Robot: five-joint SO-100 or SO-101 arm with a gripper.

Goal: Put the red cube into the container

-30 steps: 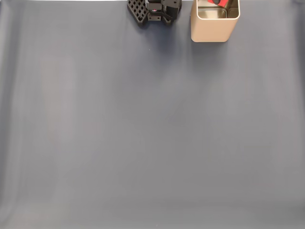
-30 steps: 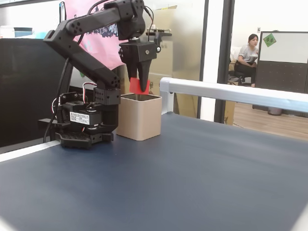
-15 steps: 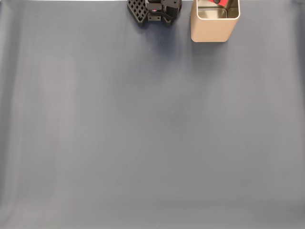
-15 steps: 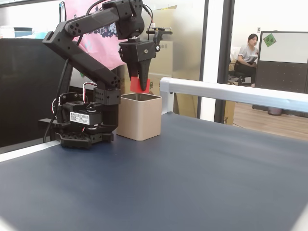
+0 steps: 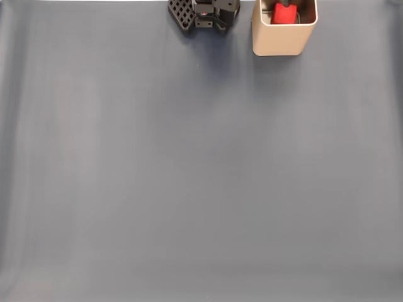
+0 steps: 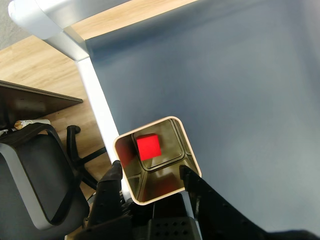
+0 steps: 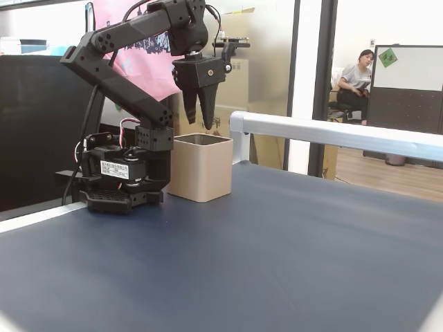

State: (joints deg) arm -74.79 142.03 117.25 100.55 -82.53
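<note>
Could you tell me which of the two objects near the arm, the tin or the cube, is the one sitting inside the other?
The red cube sits inside the beige-gold tin, resting on its shiny floor.

Light is even and soft across the dark blue mat point(image 5: 189, 176), with faint vertical bands of paler sheen toward the left in a fixed view — no hard shadows, only a dim smudge below the container point(image 5: 280, 38). In the wrist view the container's point(image 6: 192, 162) shiny inner walls mirror the red cube point(image 6: 149, 147), and the silver rail point(image 6: 60, 20) glares slightly. The low fixed view is bright at the back, where the white wall and glazing wash out a little — the black arm point(image 7: 124, 41) reads dark against it. The near mat there is softly out of focus.
</note>
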